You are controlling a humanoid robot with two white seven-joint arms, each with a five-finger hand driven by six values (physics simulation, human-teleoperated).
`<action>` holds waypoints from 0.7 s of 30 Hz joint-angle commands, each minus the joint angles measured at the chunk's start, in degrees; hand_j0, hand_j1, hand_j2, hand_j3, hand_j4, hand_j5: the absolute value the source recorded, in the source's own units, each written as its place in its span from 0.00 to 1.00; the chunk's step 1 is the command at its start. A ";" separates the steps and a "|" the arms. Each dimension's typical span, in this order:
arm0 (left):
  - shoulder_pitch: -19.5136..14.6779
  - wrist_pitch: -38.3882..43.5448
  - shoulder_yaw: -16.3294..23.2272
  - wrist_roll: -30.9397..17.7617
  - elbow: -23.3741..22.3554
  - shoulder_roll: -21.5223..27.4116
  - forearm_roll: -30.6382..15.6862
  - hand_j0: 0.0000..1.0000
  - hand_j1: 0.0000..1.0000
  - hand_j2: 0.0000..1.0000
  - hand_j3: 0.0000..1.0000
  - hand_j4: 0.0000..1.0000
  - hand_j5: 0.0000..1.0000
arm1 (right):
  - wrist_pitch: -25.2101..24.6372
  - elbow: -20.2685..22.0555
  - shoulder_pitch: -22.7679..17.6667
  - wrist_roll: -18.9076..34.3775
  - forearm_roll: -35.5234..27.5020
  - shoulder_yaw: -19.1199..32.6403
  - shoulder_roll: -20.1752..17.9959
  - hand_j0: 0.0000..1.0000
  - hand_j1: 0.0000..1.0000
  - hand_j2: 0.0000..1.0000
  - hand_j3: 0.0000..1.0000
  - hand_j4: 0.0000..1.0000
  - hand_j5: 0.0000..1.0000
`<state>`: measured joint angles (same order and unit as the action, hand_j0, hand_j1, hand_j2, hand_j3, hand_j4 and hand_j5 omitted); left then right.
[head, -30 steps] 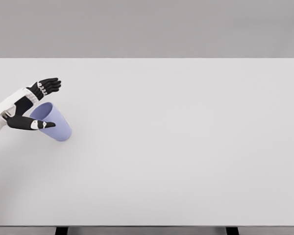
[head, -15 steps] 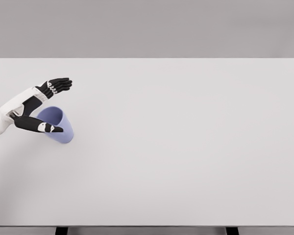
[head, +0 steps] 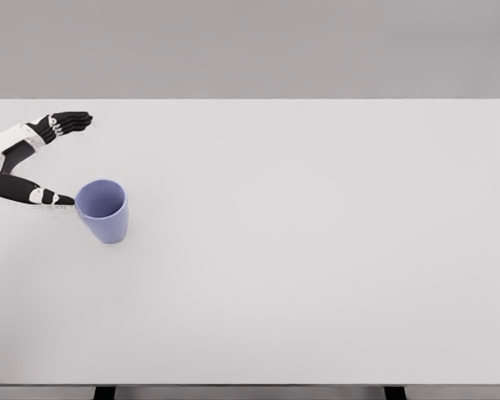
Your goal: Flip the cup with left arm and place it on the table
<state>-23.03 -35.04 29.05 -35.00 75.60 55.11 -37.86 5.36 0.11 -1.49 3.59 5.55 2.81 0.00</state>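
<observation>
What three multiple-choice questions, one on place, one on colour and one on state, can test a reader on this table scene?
1. Where does the cup stand on the table?
A. left side
B. centre
C. right edge

2. What colour is the cup?
A. red
B. pale blue-violet
C. green

3. How is the left hand?
A. closed around the cup
B. open, beside the cup
C. out of view

Answers: 1 A, it sits far left. 2 B, its wall is lilac-blue. 3 B, spread fingers hold nothing.

Cup (head: 102,212) upright on table (head: 317,250), far left.
</observation>
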 commanded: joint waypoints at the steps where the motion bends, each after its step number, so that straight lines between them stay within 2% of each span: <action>1: -0.44 0.04 0.22 0.00 -3.44 -0.79 8.58 1.00 1.00 1.00 1.00 1.00 1.00 | 0.00 0.07 0.00 0.01 0.07 0.00 0.00 1.00 1.00 1.00 1.00 1.00 1.00; 4: -6.50 0.04 0.84 0.00 -6.69 -4.65 15.26 1.00 1.00 1.00 1.00 1.00 1.00 | 0.00 -0.02 0.00 0.01 -0.02 0.00 0.00 1.00 1.00 1.00 1.00 1.00 1.00; 7: -11.60 0.04 3.29 0.00 -11.88 -7.47 16.41 1.00 1.00 1.00 1.00 1.00 1.00 | 0.00 -0.02 0.00 0.01 -0.01 0.00 0.00 1.00 1.00 1.00 1.00 1.00 1.00; 11: -14.50 0.04 4.26 0.00 -13.81 -7.64 16.50 1.00 1.00 1.00 1.00 1.00 1.00 | 0.00 0.07 0.00 0.01 -0.02 0.00 0.00 1.00 1.00 1.00 1.00 1.00 1.00; 16: -17.58 0.04 5.41 0.00 -16.01 -11.25 18.87 1.00 1.00 1.00 1.00 1.00 1.00 | 0.00 -0.02 0.00 0.01 -0.02 0.00 0.00 1.00 1.00 1.00 1.00 1.00 1.00; 18: -19.33 0.04 7.42 0.00 -16.19 -12.12 19.13 1.00 1.00 1.00 1.00 1.00 1.00 | 0.00 -0.02 0.00 0.01 -0.02 0.00 0.00 1.00 1.00 1.00 1.00 1.00 1.00; 21: -20.13 0.04 7.60 0.00 -16.28 -14.76 22.56 1.00 1.00 1.00 1.00 1.00 1.00 | 0.00 -0.02 0.00 0.01 -0.02 0.00 0.00 1.00 1.00 1.00 1.00 1.00 1.00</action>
<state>-43.24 -35.12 36.13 -35.02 59.54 41.83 -16.43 5.36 0.10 -1.49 3.59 5.54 2.81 0.00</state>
